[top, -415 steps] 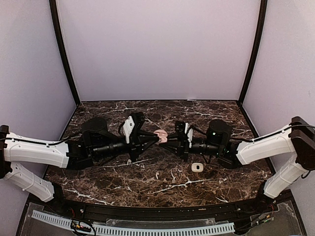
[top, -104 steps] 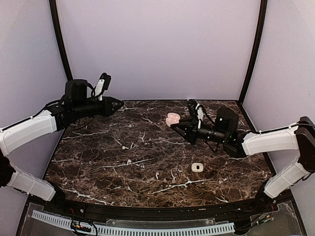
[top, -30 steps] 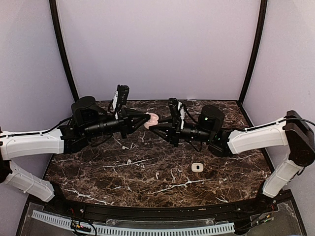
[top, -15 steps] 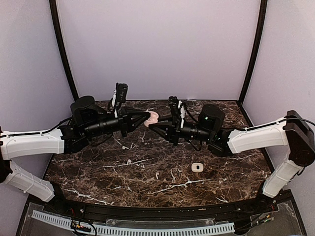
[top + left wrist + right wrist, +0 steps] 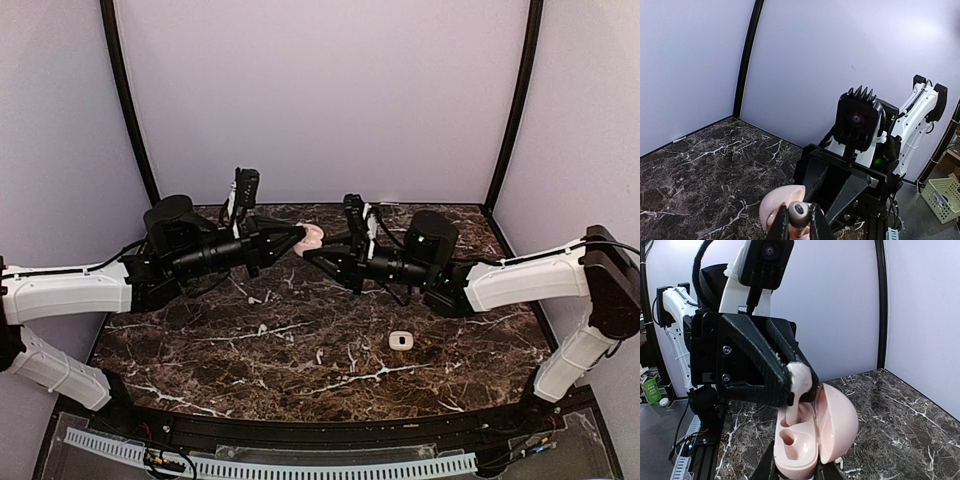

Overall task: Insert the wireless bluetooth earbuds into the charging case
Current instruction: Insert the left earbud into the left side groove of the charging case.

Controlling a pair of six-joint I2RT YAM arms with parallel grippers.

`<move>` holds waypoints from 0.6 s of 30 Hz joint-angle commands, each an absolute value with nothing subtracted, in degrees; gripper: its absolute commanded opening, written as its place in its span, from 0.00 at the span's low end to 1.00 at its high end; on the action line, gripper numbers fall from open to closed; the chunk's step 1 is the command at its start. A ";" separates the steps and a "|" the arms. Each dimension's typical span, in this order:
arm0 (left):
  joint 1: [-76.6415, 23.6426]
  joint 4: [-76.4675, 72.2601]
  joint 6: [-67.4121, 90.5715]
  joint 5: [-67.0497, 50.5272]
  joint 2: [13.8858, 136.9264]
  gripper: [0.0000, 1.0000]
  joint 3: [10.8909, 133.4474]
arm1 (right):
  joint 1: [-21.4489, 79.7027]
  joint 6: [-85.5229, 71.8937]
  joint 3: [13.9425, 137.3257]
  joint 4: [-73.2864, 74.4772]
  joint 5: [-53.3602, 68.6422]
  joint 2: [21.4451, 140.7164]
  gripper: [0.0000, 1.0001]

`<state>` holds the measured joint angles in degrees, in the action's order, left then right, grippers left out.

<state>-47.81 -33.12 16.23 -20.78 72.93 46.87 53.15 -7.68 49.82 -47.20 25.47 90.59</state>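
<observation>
Earbud (image 5: 799,382): pale, stem pointing down, tip just inside the left socket of the charging case (image 5: 795,450). It is not seated yet, as the body sits well above the rim. It is pinched in the left end effector (image 5: 292,241), fingers together on the bud head, prob. so the stem is free to slide in. In the left wrist view the bud (image 5: 799,214) shows end-on between the fingers.

The case is pink and up in the air over the back of the worktop (image 5: 200,340), not resting on it. The right end effector (image 5: 312,254) is clamped on its lower body from the right side, which keeps the sockets facing up. The lid (image 5: 840,417) is hinged open on the side away from the left arm, so the approach path is unobstructed. The 2nd socket (image 5: 788,438) looks empty.

The arms meet nose to nose, prob. so each wrist cam sees the socket.

A small white case (image 5: 401,341) lies flat on the worktop nearer the right arm, well apart and untouched. The 2nd earbud can't be told apart from the marble veins.

Writing/brands: none legible on the case, bud or arms.
</observation>
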 commanded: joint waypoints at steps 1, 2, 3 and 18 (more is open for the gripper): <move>-48.16 -29.46 15.89 -19.57 71.26 0.03 45.92 | 53.61 -7.23 50.10 -52.15 24.58 87.89 0.00; -48.16 -28.88 15.79 -19.50 71.21 0.04 45.99 | 53.61 -7.28 50.10 -52.27 24.63 87.89 0.00; -48.08 -28.46 15.72 -19.38 71.24 0.05 46.26 | 53.61 -7.29 50.10 -52.34 24.61 87.89 0.00; -48.15 -29.11 18.56 -19.28 73.34 0.04 47.48 | 53.69 -6.86 50.78 -51.78 23.93 88.04 0.00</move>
